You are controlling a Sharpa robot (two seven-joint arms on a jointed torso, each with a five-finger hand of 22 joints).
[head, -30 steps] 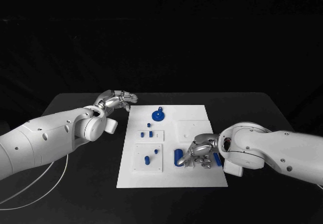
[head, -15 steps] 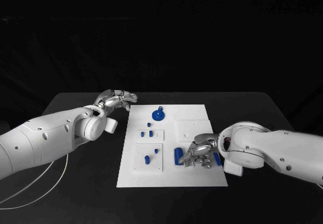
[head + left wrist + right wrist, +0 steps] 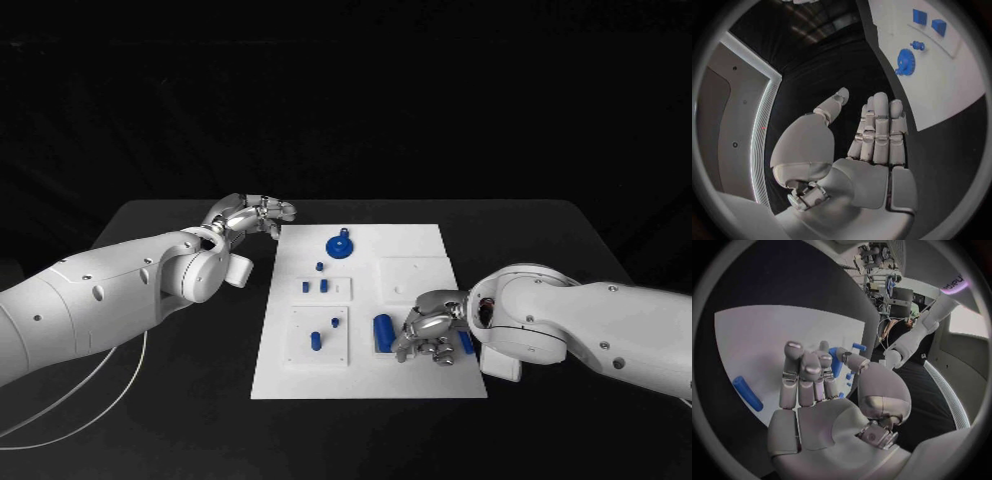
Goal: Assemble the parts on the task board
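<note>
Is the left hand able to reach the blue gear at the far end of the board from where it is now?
Probably yes. The left hand is open, just beside the task board and its far corner, and nothing stands between it and the blue gear.

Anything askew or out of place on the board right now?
Nothing stands out. The task board lies square, the blue parts such as the gear sit on it, and the right hand hovers over the long peg.

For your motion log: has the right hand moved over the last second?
Yes. The right hand has drawn slightly back from the blue oblong part on the board, toward the board's right edge, uncovering that part.
</note>
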